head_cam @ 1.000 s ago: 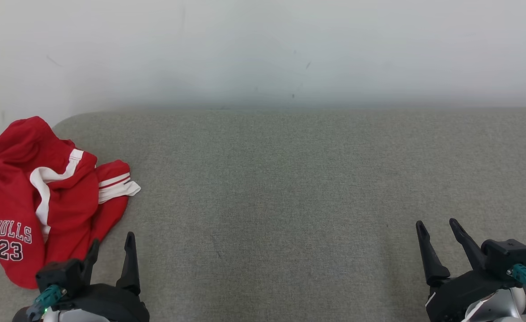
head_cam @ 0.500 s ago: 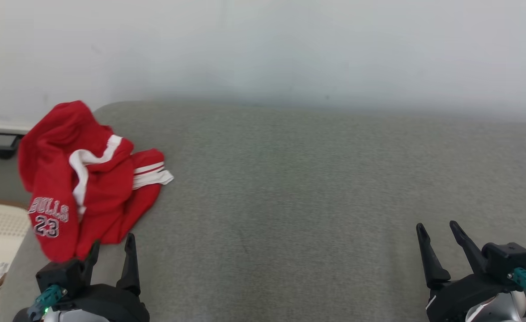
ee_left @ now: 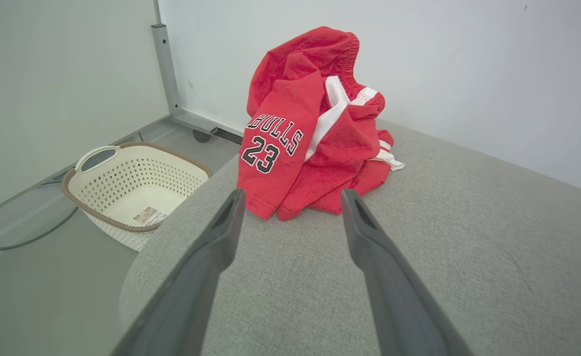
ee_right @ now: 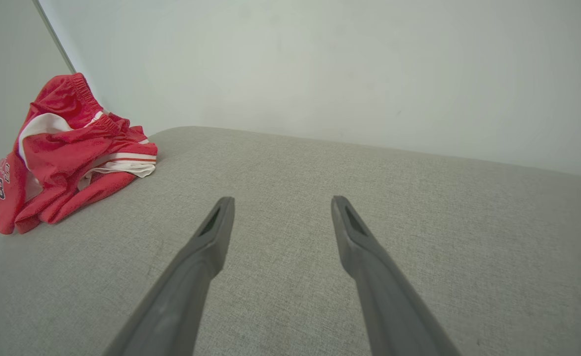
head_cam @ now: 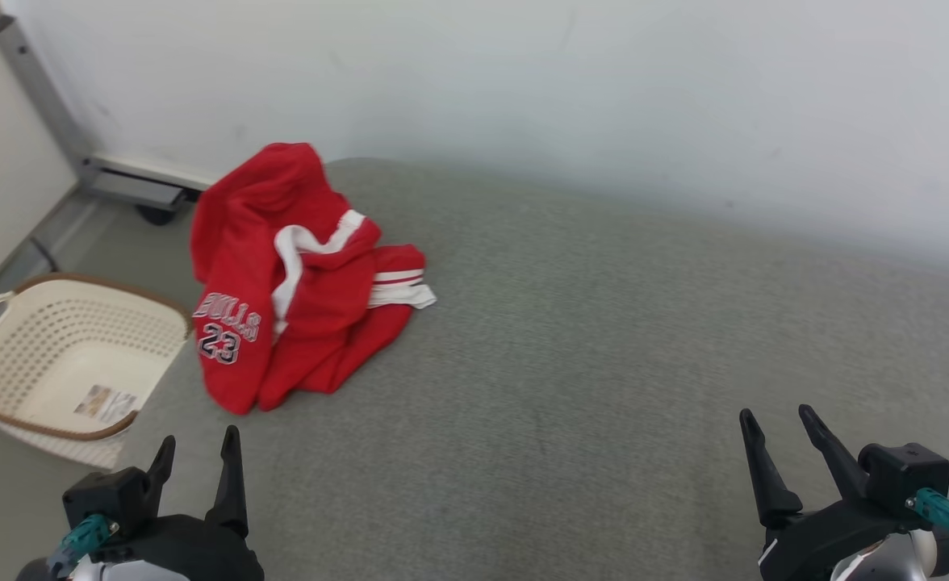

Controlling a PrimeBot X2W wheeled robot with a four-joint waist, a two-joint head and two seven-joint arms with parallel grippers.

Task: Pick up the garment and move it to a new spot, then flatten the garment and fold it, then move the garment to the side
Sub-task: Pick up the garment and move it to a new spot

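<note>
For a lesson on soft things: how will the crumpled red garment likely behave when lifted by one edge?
Probably floppy: the red garment lies heaped in soft folds, so it should sag and unfurl. Likely light, as the fabric looks thin. Pushed, it may bunch rather than slide on the textured grey cushion.

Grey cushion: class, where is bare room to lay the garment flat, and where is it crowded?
Free: the grey cushion from the red garment across to the right gripper, back to the wall. Crowded: its left end, where the garment lies bunched near the basket.
</note>
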